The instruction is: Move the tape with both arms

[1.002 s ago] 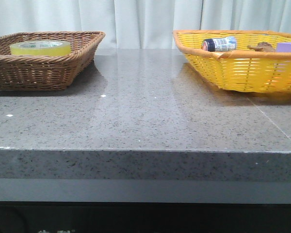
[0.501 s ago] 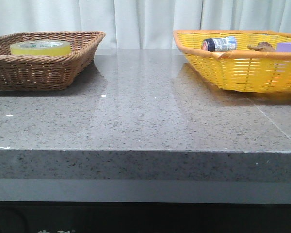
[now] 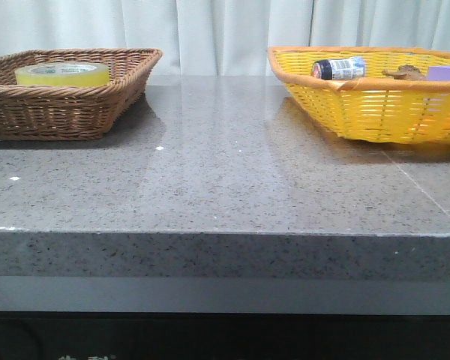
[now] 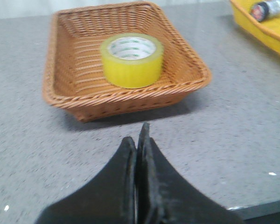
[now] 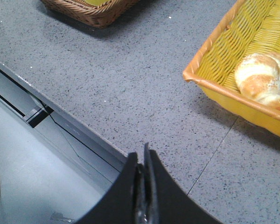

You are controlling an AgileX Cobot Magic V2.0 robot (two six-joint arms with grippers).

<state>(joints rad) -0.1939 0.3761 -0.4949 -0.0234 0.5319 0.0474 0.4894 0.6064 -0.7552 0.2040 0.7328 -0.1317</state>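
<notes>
Fingers of the left gripper are pressed together with no gap, holding nothing, above the grey speckled countertop. Fingers of the right gripper are likewise closed on nothing, hanging over the countertop's near edge. Beyond the left gripper sits a brown wicker basket, and the tape lies flat inside it near the middle (white core with green lettering facing up). In the front view the tape shows just above the brown basket's rim, on the table's left side. A yellow wicker basket stands on the right, well apart, holding a small bottle lying on its side, a croissant and a purple block.
</notes>
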